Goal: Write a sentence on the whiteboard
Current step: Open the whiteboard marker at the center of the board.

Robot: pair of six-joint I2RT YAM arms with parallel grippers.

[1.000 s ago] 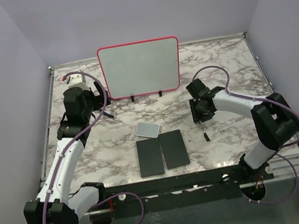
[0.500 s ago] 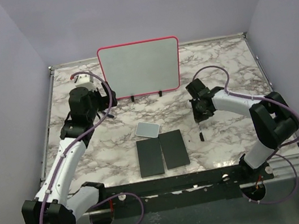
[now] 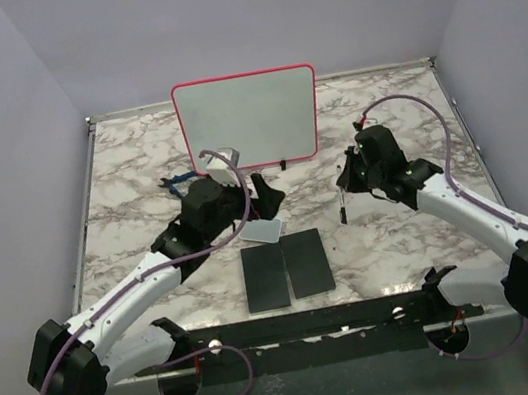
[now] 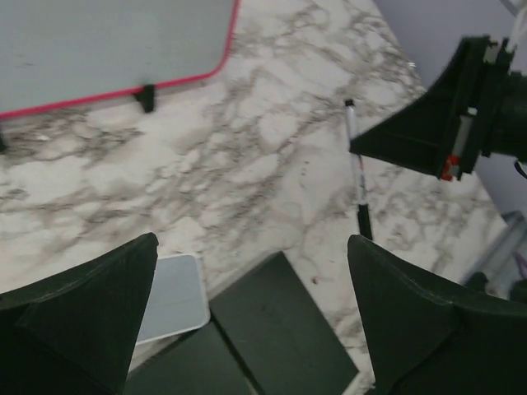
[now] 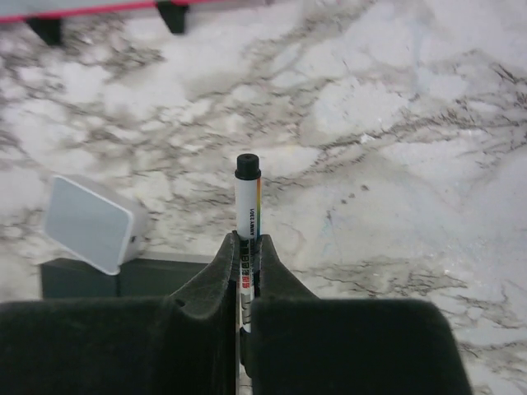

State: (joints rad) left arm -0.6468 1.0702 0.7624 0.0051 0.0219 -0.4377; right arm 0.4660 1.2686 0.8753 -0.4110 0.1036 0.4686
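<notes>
The right gripper (image 5: 245,262) is clamped on a marker (image 5: 247,191), its two dark pads pressed against the white barrel, with the black-tipped end sticking out past the fingertips. From overhead the right gripper (image 3: 348,183) is above the right-centre of the marble table (image 3: 137,168), and the marker (image 3: 344,206) angles down from it toward the near side. The left gripper (image 4: 247,255) has its jaws spread wide and holds nothing; it hangs over the middle of the table, just beyond a small grey-white pad (image 3: 261,228). Two black slabs (image 3: 286,270) lie side by side just nearer than the pad. The whiteboard (image 3: 249,119) stands upright on two black feet (image 3: 236,173) at the far middle of the table, apart from both grippers
</notes>
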